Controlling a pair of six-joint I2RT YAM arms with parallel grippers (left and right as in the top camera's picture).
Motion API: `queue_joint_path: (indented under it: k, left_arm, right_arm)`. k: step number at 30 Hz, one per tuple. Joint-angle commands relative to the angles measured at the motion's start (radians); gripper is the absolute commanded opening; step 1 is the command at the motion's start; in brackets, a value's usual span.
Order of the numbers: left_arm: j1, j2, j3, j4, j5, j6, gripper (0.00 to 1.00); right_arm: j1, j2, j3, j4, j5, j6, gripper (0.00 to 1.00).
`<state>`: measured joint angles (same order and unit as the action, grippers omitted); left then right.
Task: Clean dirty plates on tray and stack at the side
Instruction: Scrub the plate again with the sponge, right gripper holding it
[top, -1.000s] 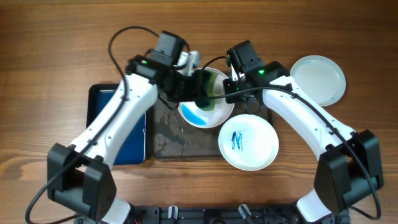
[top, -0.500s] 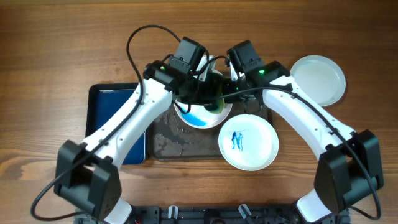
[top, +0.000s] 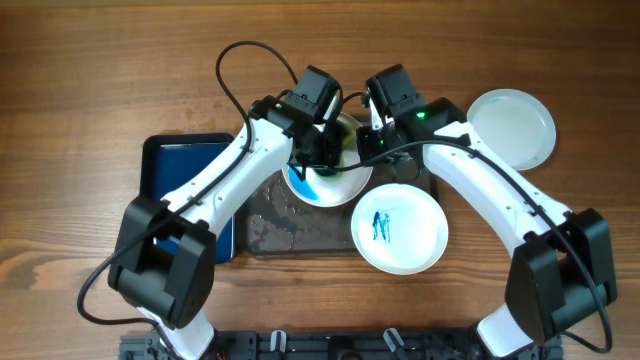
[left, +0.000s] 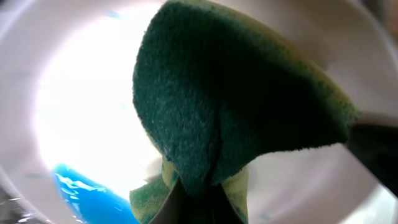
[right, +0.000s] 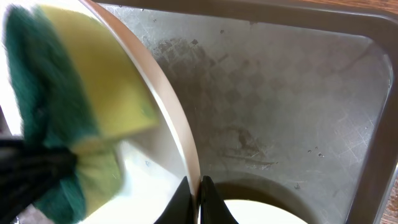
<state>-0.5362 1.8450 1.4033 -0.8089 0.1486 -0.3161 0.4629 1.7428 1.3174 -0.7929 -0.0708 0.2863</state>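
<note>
**Overhead.** The right gripper (top: 371, 150) is pinched on the far-right rim of the held plate (top: 325, 183), which sits over the far part of the tray (top: 268, 228). The left gripper (top: 327, 152) pushes a sponge (top: 346, 134) into that plate's far side. A blue smear (top: 317, 189) is left on its near-left part. A second plate (top: 400, 228), scribbled blue, lies at the tray's near-right corner. A clean plate (top: 512, 128) rests on the table (top: 120, 60), well to the far right. A blue tray (top: 188, 165) lies just left of the grey one.

**Left wrist.** The fingers are together, clamped on the folded sponge, with its green scouring face towards the camera, away from the white surface. The smear pools low and to the left, apart from the sponge. To do this step well, I judge the wipe should travel down-left through that pool. The sponge should stay flat, and the liquid should be driven off the low edge onto the tray rather than spread around.

**Right wrist.** The fingertips are closed on the thin rim, one on each side. The held plate looks tilted, with its edge running diagonally above the wet tray floor. The second plate's rim shows just below. This narrow pinch could let the plate pivot, so sponge pressure should be moderate and directed towards the clamped side.
</note>
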Motion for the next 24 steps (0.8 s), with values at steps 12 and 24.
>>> queue_joint_path:
  k: [12,24]
  left_arm:
    - [0.002,-0.024,0.005,-0.017,-0.251,-0.040,0.04]
    - [0.079,-0.302,0.019,-0.091,-0.322,-0.080,0.04]
  right_arm:
    - [0.000,-0.026,0.027,-0.009,-0.043,0.002,0.05]
    - [0.000,-0.026,0.027,-0.009,-0.062,-0.002,0.05]
